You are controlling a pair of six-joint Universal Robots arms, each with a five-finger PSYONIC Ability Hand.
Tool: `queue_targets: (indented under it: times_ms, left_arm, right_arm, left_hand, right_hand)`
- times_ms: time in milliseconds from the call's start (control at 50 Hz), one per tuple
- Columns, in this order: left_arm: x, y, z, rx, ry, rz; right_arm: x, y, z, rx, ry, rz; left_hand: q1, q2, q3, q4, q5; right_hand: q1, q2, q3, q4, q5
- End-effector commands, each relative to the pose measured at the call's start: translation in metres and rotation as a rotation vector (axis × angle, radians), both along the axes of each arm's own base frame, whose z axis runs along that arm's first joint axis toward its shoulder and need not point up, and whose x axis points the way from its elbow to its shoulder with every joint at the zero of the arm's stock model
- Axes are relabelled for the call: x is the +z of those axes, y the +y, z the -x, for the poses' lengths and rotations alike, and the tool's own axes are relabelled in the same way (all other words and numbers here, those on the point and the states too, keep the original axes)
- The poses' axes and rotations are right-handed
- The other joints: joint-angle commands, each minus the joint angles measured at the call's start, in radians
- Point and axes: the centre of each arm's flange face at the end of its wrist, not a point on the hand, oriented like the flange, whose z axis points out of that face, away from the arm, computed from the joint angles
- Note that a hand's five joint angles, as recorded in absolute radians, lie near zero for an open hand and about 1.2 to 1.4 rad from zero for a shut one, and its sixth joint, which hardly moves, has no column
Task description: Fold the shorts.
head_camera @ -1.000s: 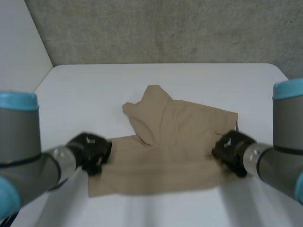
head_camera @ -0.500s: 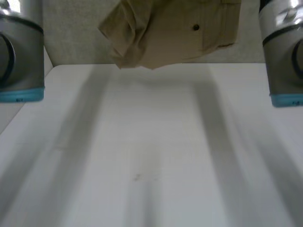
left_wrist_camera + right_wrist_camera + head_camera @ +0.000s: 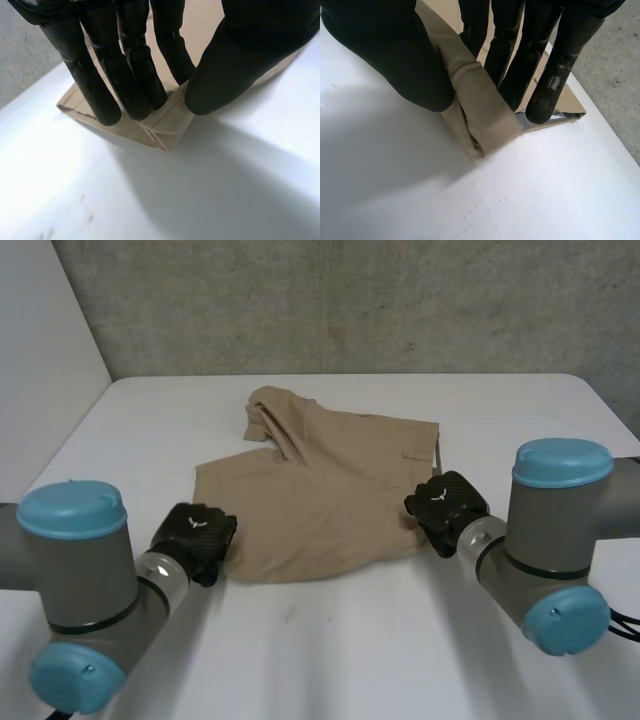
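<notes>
The tan shorts (image 3: 330, 490) lie spread on the white table (image 3: 320, 640), with a bunched fold at their far left end. My left hand (image 3: 197, 535) pinches the shorts' near left corner (image 3: 167, 127) between thumb and fingers. My right hand (image 3: 447, 505) pinches the near right corner, a thick hemmed fold (image 3: 482, 112), between thumb and fingers. Both corners sit just above the table top.
A grey concrete wall (image 3: 350, 300) rises behind the table's far edge. Bare table top runs along the front between my two arms and around the shorts on all sides.
The shorts went from lying near the front edge, up into the air, and down again farther back. Both hands still hold their corners.
</notes>
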Motion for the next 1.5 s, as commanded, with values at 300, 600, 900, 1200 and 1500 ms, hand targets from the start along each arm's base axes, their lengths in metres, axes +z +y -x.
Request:
queue_targets:
  times_ms: [300,600,900,1200,1500]
  left_arm:
    - [0.065,0.112,-0.031,-0.143,-0.099,-0.403]
    - [0.076,0.085,-0.018,-0.186,0.005,-0.22]
    - [0.062,-0.044,0.007,-0.109,0.146,0.15]
    - [-0.023,-0.116,0.015,-0.094,0.169,0.062]
    - [-0.017,-0.121,0.015,-0.051,0.101,0.173]
  right_arm:
    - [0.04,0.089,0.046,0.131,0.352,-0.261]
    - [0.024,0.091,0.047,0.115,0.331,-0.204]
    - [0.013,0.091,0.046,0.11,0.322,-0.199]
    - [0.004,0.092,0.047,0.107,0.324,-0.205]
    - [0.002,0.092,0.048,0.105,0.322,-0.199]
  left_hand:
    - [0.286,0.196,0.202,0.188,0.233]
    - [-0.623,-0.713,-0.707,-0.72,-0.676]
    - [-0.457,-0.547,-0.541,-0.554,-0.51]
    - [-0.275,-0.365,-0.359,-0.372,-0.328]
    - [0.286,0.196,0.202,0.188,0.233]
  right_hand:
    - [0.428,0.217,0.198,0.205,0.233]
    - [0.428,0.217,0.198,0.205,0.233]
    - [0.428,0.217,0.198,0.205,0.233]
    - [0.428,0.217,0.198,0.205,0.233]
    - [0.428,0.217,0.198,0.205,0.233]
